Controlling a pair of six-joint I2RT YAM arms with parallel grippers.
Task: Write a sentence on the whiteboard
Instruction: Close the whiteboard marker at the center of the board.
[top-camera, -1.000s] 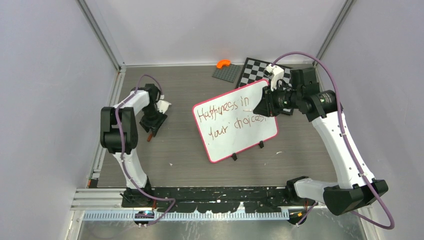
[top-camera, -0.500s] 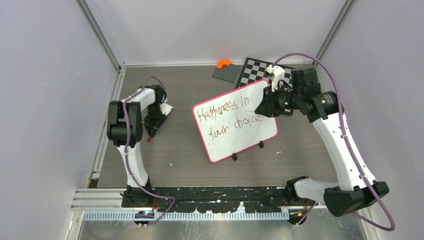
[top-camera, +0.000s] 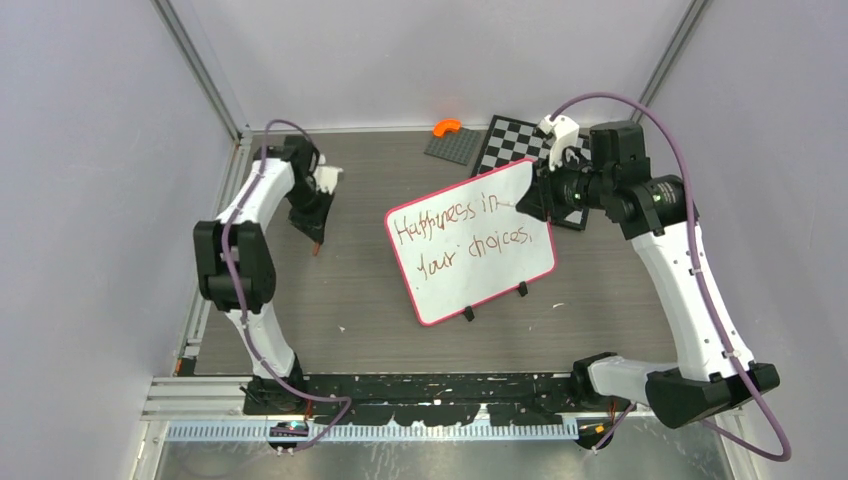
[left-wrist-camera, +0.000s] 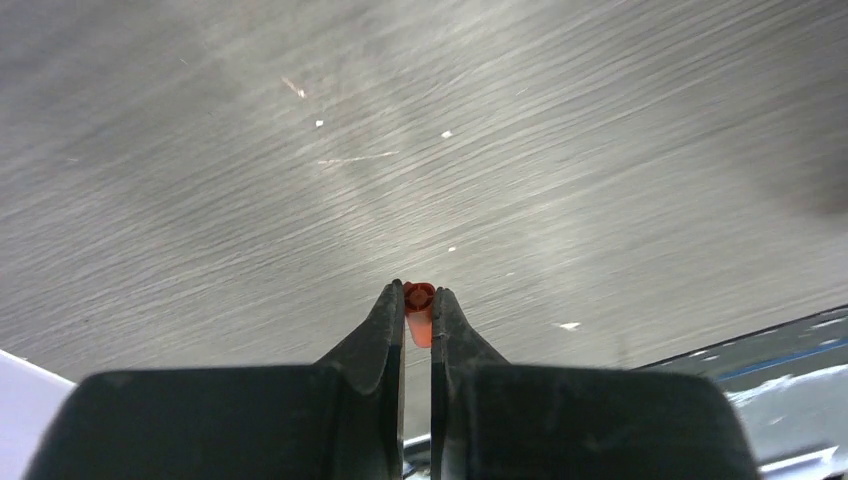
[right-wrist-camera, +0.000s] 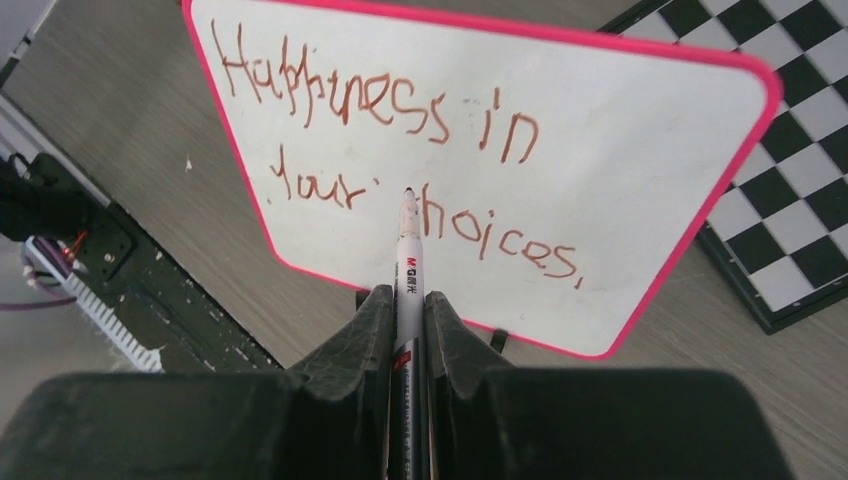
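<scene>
Whiteboard (top-camera: 480, 275) with pink frame bears a red-brown sentence (top-camera: 437, 222) in two lines.

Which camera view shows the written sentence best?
The right wrist view: the sentence is large and sharp on the whiteboard, though the marker covers one letter. Top external shows it whole but small. Left wrist shows none of it.
</scene>
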